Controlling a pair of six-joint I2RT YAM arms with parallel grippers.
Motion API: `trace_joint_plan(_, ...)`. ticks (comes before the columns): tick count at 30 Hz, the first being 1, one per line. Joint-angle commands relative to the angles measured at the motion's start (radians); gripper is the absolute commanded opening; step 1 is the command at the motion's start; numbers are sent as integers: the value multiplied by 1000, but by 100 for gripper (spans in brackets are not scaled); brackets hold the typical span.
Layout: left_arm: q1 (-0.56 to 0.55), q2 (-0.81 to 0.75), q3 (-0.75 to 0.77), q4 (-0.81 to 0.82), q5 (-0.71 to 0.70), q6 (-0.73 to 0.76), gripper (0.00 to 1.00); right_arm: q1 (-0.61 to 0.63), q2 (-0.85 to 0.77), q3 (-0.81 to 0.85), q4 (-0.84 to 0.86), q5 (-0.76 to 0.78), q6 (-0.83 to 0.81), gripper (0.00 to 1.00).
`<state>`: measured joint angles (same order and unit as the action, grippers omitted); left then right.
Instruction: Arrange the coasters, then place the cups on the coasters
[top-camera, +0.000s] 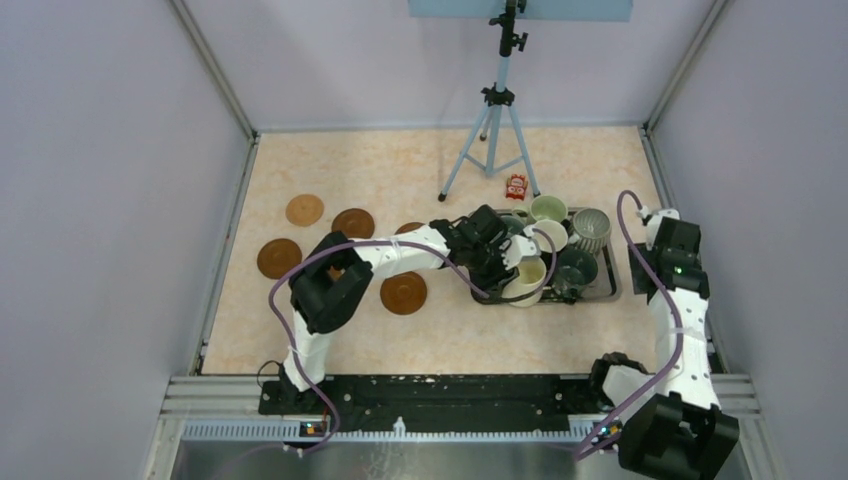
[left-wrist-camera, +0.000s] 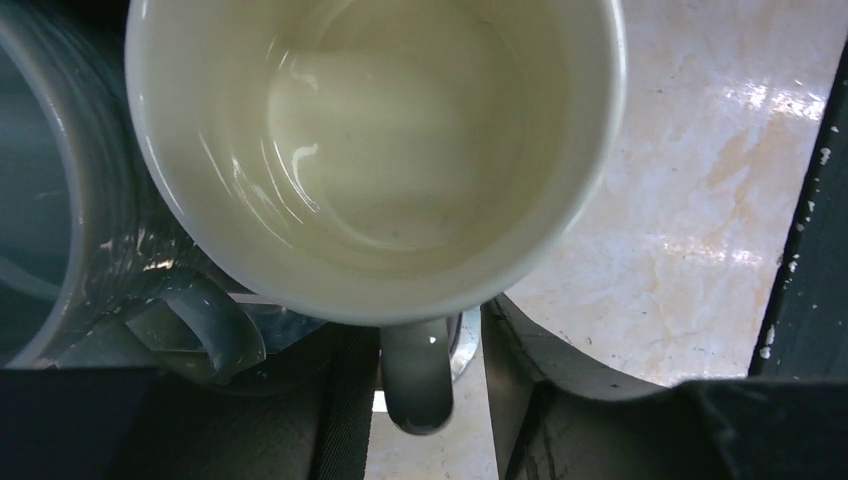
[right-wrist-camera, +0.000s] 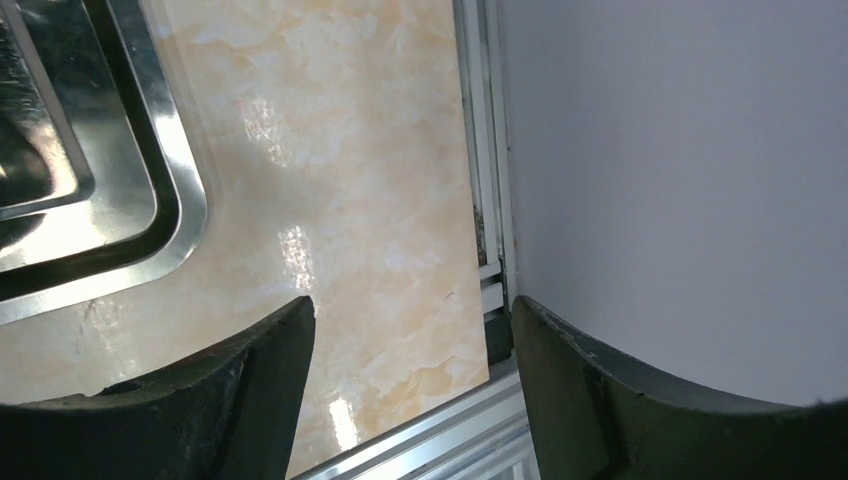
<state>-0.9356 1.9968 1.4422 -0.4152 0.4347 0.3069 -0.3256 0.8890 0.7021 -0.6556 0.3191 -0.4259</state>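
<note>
Several reddish-brown coasters (top-camera: 404, 293) lie spread over the table's left half. The cups stand crowded in the steel tray (top-camera: 612, 285): pale green (top-camera: 548, 208), ribbed grey (top-camera: 591, 230), white (top-camera: 552, 236), dark teal (top-camera: 577, 268) and the large cream mug (top-camera: 527, 280). My left gripper (top-camera: 508, 262) is at the cream mug (left-wrist-camera: 380, 150). That mug's handle (left-wrist-camera: 415, 380) sits between the open fingers, close against the left one, with a gap to the right one. A grey-blue mug (left-wrist-camera: 60, 200) stands beside it. My right gripper (top-camera: 660, 225) hangs open and empty right of the tray.
A tripod (top-camera: 495, 130) stands at the back, with a small red object (top-camera: 516, 186) at its foot. The tray corner (right-wrist-camera: 150, 200) is left of my right gripper (right-wrist-camera: 410, 310), and the side wall (right-wrist-camera: 680, 180) and table edge are close on its right.
</note>
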Motion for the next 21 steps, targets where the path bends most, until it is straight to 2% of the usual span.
trace_joint_plan(1, -8, 16, 40, 32, -38, -47, 46, -6, 54, 91, 28, -45, 21, 72)
trace_joint_plan(4, -11, 25, 51, 27, -42, -50, 41, -5, 85, 131, 17, -64, 43, 72)
trace_joint_plan(10, -12, -6, 67, 3, 7, -29, 23, -6, 116, 217, -36, -131, 75, 72)
trace_joint_plan(12, -12, -30, 55, 9, 35, -21, 16, -6, 129, 246, -51, -152, 84, 72)
trace_joint_plan(15, -12, -66, 42, 10, 54, -19, 0, -5, 150, 282, -65, -178, 94, 72)
trace_joint_plan(21, -12, -174, 3, 9, 65, 15, 0, -6, 175, 313, -70, -227, 98, 72)
